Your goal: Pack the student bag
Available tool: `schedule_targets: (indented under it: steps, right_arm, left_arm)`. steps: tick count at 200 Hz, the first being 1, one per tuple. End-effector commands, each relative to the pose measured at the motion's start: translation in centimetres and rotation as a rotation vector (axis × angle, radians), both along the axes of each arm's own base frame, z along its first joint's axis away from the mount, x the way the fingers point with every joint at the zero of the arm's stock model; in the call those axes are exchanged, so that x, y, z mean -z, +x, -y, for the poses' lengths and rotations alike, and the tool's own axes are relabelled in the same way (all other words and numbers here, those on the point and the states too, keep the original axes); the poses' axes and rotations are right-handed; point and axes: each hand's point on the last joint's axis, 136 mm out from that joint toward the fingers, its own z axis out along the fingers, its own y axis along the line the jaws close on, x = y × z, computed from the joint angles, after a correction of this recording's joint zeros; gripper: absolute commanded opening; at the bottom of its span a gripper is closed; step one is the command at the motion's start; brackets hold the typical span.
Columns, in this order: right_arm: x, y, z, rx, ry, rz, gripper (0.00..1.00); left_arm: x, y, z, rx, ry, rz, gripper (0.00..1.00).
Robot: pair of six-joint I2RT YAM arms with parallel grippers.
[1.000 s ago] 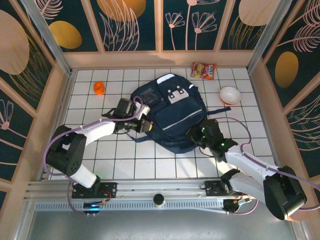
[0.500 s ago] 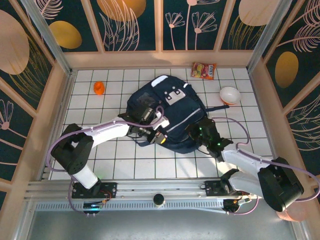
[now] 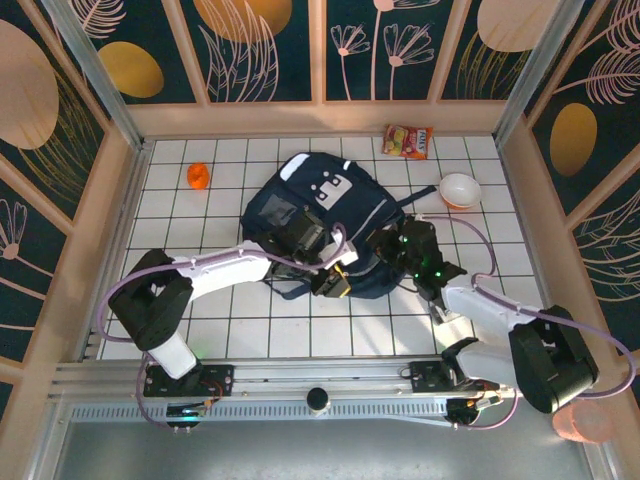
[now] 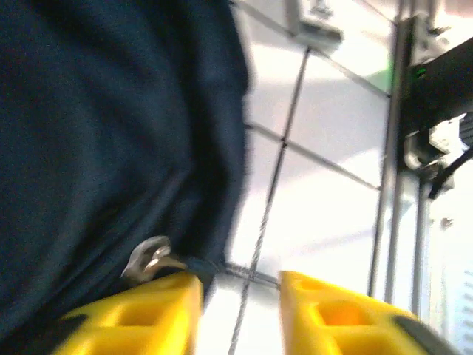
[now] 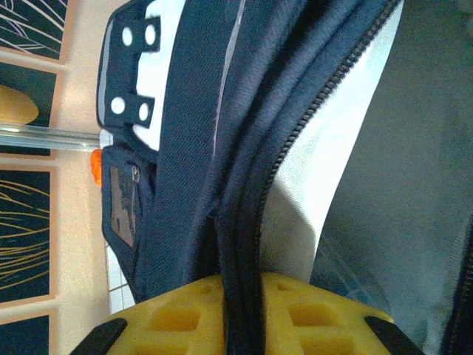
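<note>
The student bag, navy with a white buckle patch, lies on the tiled floor at centre. My left gripper sits at the bag's near edge, open. In the left wrist view its yellow fingers stand apart over bare tile, with a metal zipper pull just beside the left one and the bag's dark fabric beyond. My right gripper is at the bag's right side, shut on the bag's zipper edge; the opened main compartment's pale lining shows to its right.
An orange object lies at the back left, a snack packet at the back right, a white bowl to the right of the bag. Wooden walls enclose the floor; a metal rail runs along the near edge.
My left gripper has travelled right along the bag's near edge and opened, leaving the zipper pull free. The bag has swung left and turned. My right gripper kept its hold and moved up with the edge.
</note>
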Motion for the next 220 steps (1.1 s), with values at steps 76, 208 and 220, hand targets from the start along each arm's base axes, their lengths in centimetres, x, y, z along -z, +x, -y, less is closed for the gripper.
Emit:
schedule_targets:
  steps: [76,208,220]
  right_arm:
    - [-4.3,-1.3,1.1,-0.279,-0.246,0.068,0.42]
    - [-4.7,-5.0,1.5,-0.274,-0.206,0.117,0.43]
    - [-4.8,-5.0,1.4,-0.278,-0.21,0.127,0.43]
  left_arm:
    - [-4.7,5.9,-7.3,0.099,0.048,0.773,0.84]
    - [1.9,9.3,-4.2,0.278,0.183,1.001,0.92]
    - [2.4,10.0,-3.7,0.252,0.183,0.992,0.69]
